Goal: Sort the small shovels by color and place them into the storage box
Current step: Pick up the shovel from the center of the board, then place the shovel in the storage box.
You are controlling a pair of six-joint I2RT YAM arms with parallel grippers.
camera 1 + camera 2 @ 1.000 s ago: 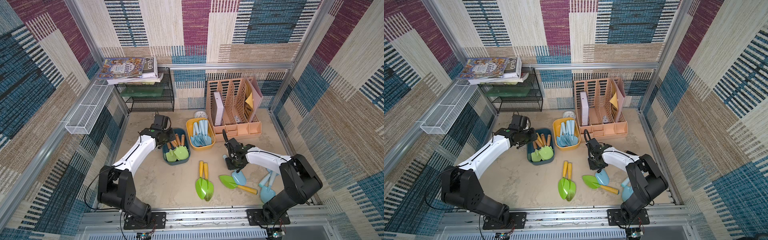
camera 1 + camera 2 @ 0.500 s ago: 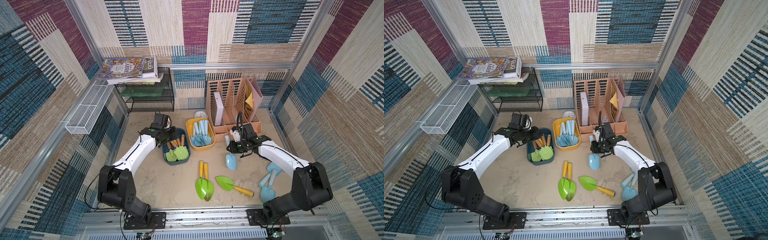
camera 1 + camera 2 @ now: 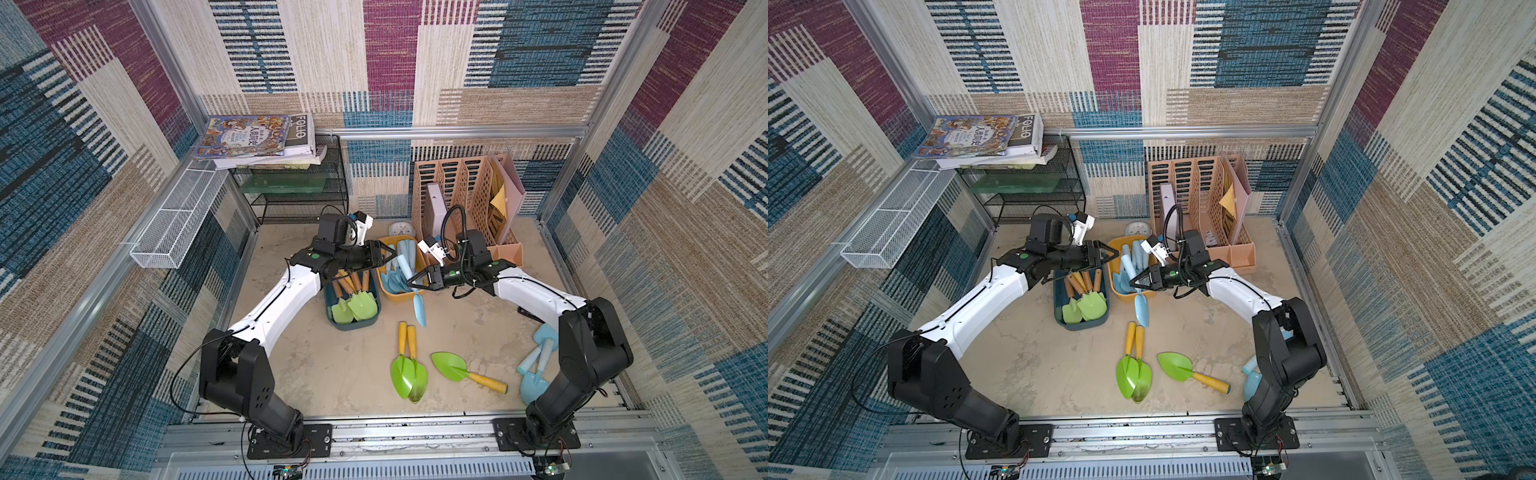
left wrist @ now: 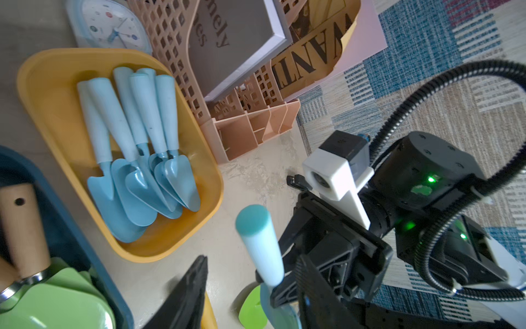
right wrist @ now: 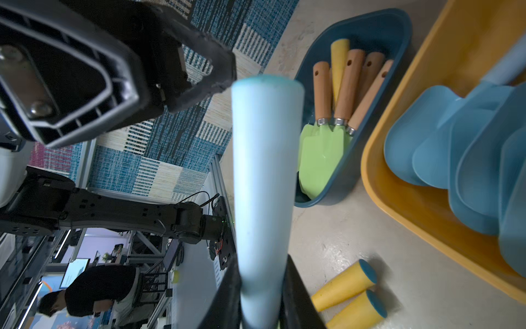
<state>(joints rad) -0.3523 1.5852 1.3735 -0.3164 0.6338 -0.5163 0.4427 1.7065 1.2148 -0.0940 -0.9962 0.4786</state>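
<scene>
Right gripper (image 3: pixel 412 283) pinches a pale blue shovel (image 3: pixel 419 309) by its handle, blade dangling beside the yellow tray (image 3: pixel 395 298) of blue shovels (image 4: pixel 142 176); mid-transport, next likely handing it to the left gripper.

**Four cameras around one small cell**

Both top views look from high above the front rail, steeply down and toward the back wall. They take in the whole counter (image 3: pixel 345 374), both arms and the walls, with almost the same picture and only a small sideways shift. The left wrist camera sits close and looks across the yellow tray (image 4: pixel 51 94) at the right claw (image 4: pixel 273 286) and its pale blue shovel (image 4: pixel 257 242). The right wrist camera, very near, looks along that shovel's handle toward the left arm (image 5: pixel 128 213) and the dark blue tray (image 5: pixel 398 28). Both wrist views share the two trays and the held shovel.
</scene>
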